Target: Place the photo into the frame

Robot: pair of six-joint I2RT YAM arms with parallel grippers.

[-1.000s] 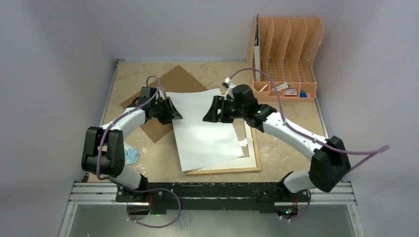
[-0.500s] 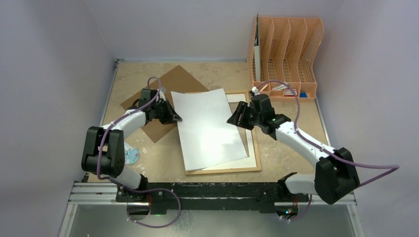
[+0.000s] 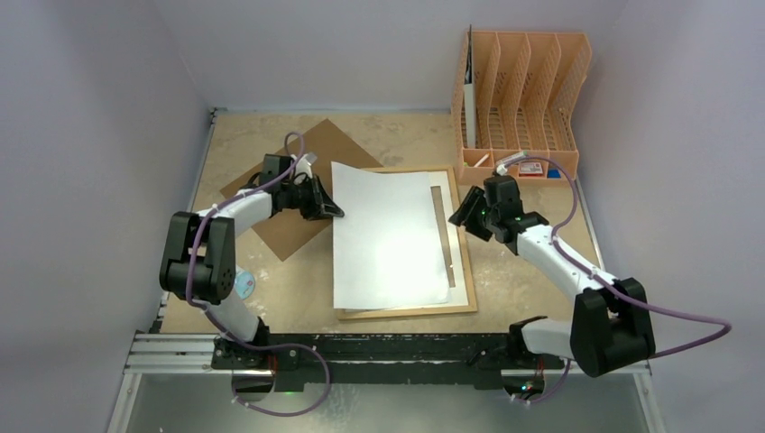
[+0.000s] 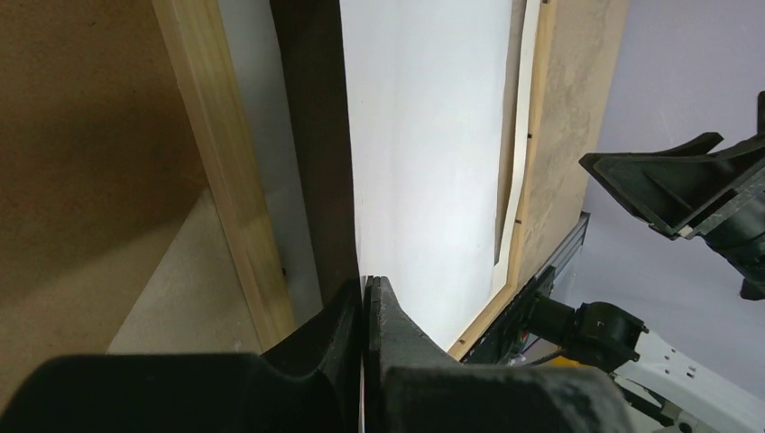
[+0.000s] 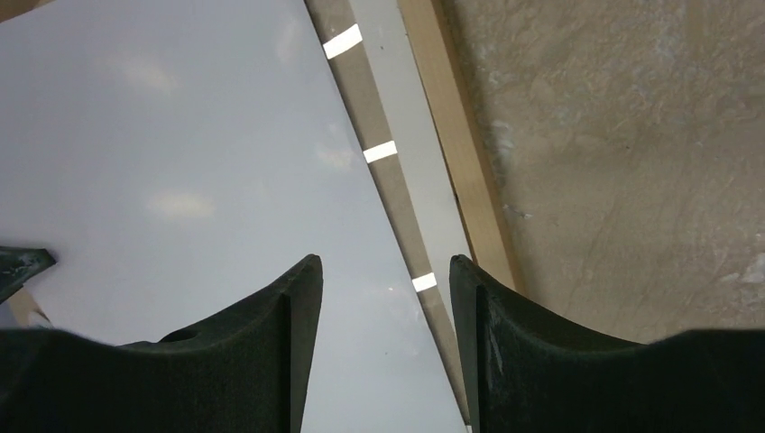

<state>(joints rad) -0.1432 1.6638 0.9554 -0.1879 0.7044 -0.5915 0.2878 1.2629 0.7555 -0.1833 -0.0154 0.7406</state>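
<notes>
**Photo lies white side up on the frame, pinched at its left edge**

The photo point(image 3: 392, 234) rests across the frame point(image 3: 406, 312) at the middle of the table point(image 3: 280, 293). Its plain white back faces up. The printed face is not visible, and the left wrist view shows a dark strip beside the sheet, which is the frame's shaded brown interior. The sheet covers most of the white mat. A narrow brown strip point(image 3: 440, 225) of the frame's interior shows along the sheet's 3 o'clock edge, and the light-wood border shows at 3 and 6 o'clock.

The left gripper point(image 3: 332, 210) is at the photo's 9 o'clock edge. Its jaws are pressed together on that edge, which it holds slightly raised over the frame's left rail.

The right gripper point(image 3: 462, 216) is at 3 o'clock, above the frame's right side. Its fingers are spread and hold nothing.

A brown backing board point(image 3: 289, 236) lies flat at 10 o'clock from the frame, partly under the left arm. An orange file organiser point(image 3: 523, 90) stands at 1 o'clock against the back wall.
</notes>
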